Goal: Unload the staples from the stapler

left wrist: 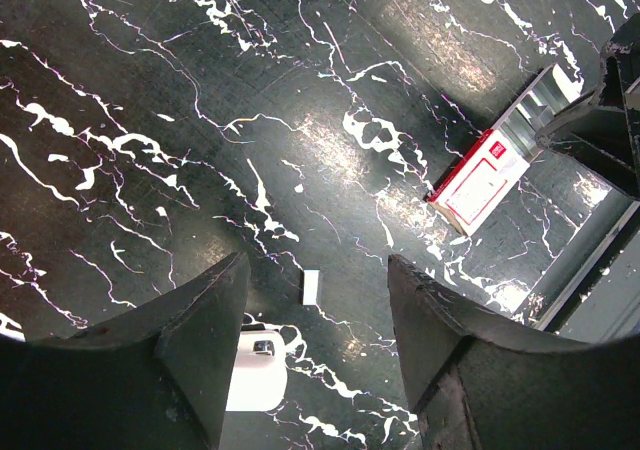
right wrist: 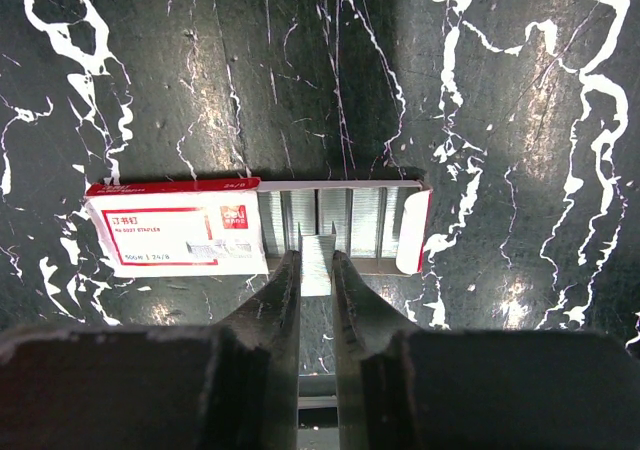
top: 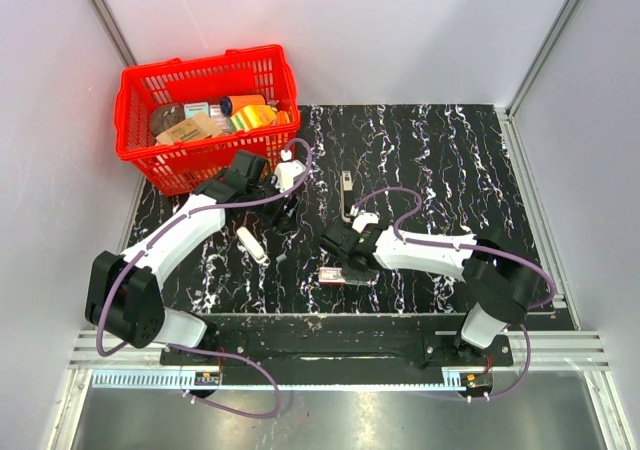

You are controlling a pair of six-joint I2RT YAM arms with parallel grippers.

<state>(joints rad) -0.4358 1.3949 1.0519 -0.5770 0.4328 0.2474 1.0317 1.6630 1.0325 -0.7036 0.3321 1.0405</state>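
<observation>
**STATUS.** Judged well advanced, not complete.
- Black marbled table (top: 450,160): carrying all work items.
- Red basket (top: 205,162): at the far left corner, filled with sundry goods, not involved.
- Stapler (top: 346,194): lying on the table just beyond the right gripper, apart from it and touched by neither arm. Too small in the overhead view for any reading of magazine state or remaining contents.
- Staple box (right wrist: 175,232): flat on the table at near centre, red-and-white sleeve slid aside, tray exposed with rows of staples inside.
- Staple strip (right wrist: 316,275): out of the stapler, held at the near edge of the open tray.
- Remaining, by judgement: release of the strip into the tray, then a check of the stapler for leftovers.

**POSE.**
- Left arm: stretched forward from its base toward the area between basket and stapler.
- Left gripper (left wrist: 318,270): pointed down at bare table, fingers apart, nothing between them.
- Small pale sliver (left wrist: 311,287): on the table beneath that gap, identity not determinable.
- Right arm: folded in from the right side toward the centre, wrist low.
- Right gripper (right wrist: 315,255): directly over the staple box, fingers drawn together and clamped on the staple strip.
</observation>
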